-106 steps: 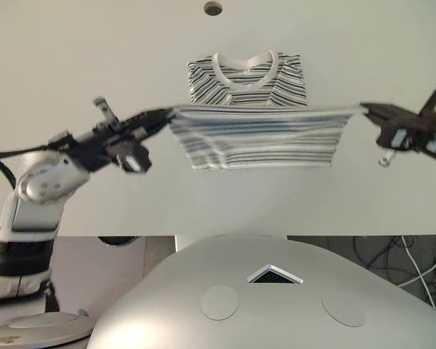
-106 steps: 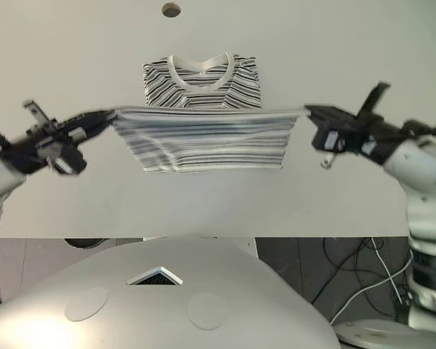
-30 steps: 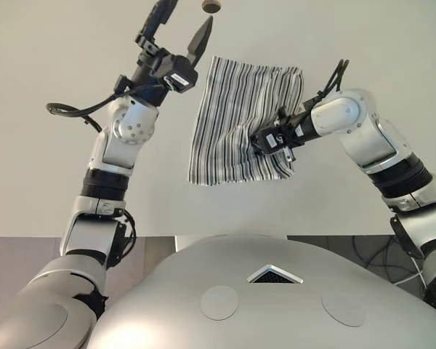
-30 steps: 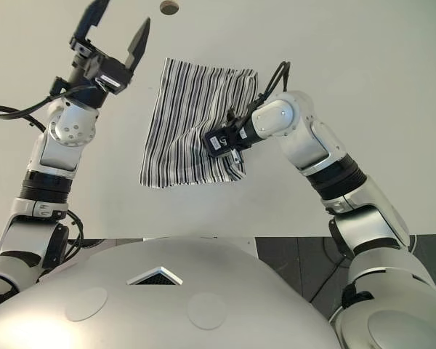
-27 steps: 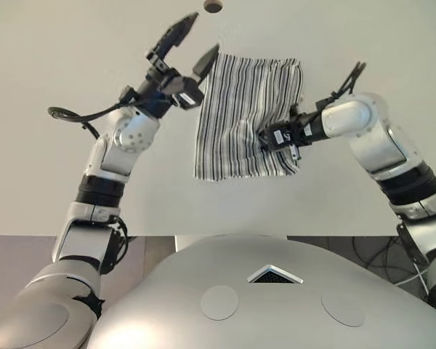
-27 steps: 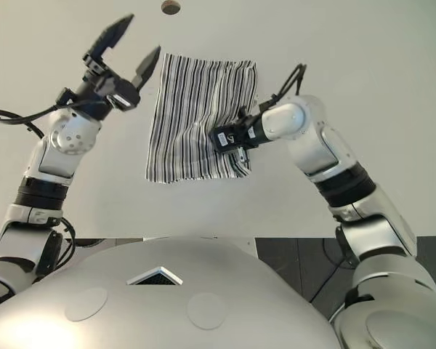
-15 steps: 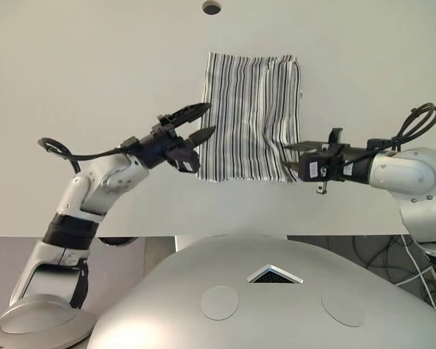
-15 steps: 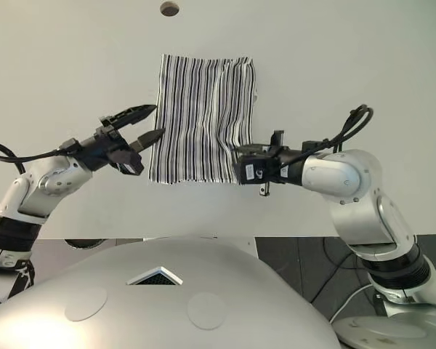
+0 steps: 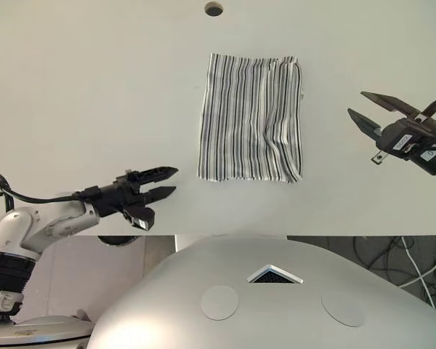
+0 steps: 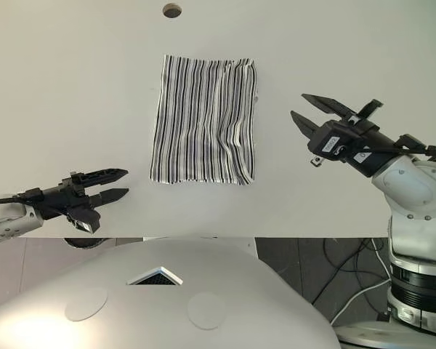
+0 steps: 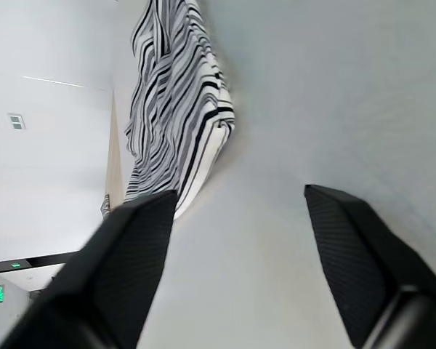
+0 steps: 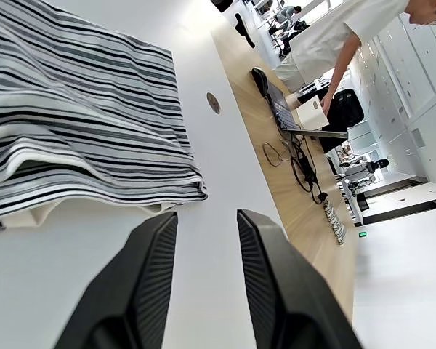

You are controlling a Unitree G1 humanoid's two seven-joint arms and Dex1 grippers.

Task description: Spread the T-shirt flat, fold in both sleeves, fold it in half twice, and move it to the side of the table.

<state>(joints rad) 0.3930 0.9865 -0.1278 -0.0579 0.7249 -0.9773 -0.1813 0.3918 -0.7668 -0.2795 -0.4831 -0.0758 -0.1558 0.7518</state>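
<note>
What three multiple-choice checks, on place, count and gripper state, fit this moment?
1. Where is the black-and-white striped folded fabric T-shirt? A. flat on the white table; B. draped over its near edge; C. on the floor.
2. How many dark round holes show in the tabletop? A. none; B. one; C. three.
3. The left gripper and right gripper are: A. both shut; B. both open; C. left shut on the shirt.
Answers: 1 A, it lies flat on the tabletop; 2 B, one hole beyond the shirt; 3 B, both finger pairs are spread, holding nothing.

White table w/ folded striped T-shirt, centre-far.
</note>
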